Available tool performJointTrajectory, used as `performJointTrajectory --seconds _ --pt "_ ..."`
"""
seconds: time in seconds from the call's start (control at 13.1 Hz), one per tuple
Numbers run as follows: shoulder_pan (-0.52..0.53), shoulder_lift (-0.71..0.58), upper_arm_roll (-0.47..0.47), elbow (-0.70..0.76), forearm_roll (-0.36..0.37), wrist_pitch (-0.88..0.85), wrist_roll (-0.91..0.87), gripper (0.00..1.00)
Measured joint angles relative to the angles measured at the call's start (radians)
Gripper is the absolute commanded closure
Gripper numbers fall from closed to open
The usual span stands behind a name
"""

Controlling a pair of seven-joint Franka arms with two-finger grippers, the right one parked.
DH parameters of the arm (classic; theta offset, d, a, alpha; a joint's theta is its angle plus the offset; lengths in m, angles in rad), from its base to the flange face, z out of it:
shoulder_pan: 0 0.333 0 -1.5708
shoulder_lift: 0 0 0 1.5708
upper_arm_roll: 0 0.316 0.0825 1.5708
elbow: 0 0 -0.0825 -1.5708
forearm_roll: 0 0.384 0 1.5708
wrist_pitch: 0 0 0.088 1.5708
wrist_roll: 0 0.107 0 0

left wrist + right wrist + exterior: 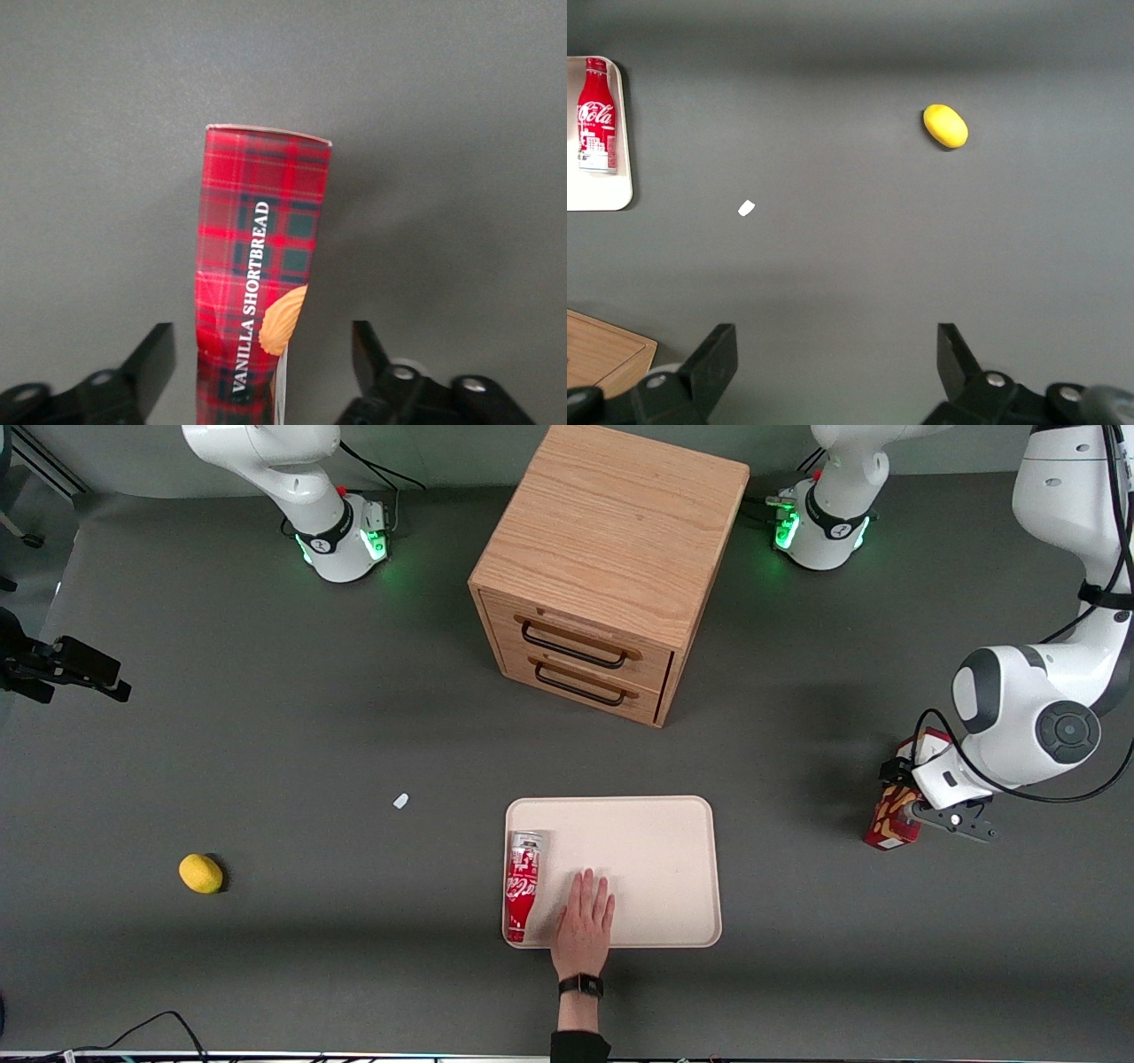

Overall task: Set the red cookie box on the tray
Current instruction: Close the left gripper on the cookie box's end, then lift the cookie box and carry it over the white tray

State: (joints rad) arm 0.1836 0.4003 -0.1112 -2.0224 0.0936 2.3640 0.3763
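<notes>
red cookie box [257,274] seemingly between gripper [263,359] fingers

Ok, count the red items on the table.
2. The Coca-Cola bottle lies on the tray beside a person's hand; the red cookie box stands between the open gripper fingers, toward the working arm's end.

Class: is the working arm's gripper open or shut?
Open: the gripper straddles the red cookie box, with gaps showing between each finger and the box.
</notes>
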Motion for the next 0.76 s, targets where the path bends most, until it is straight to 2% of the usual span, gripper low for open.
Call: performJointTrajectory --seconds 0.08,0.15,0.76 --pt "0.000 0.000 0.001 0.000 0.000 0.001 0.000 0.97" --pt "0.000 0.000 0.002 0.000 0.000 0.001 0.000 1.00" --pt "0.000 -0.026 0.003 0.009 -0.003 -0.021 -0.003 1.00"
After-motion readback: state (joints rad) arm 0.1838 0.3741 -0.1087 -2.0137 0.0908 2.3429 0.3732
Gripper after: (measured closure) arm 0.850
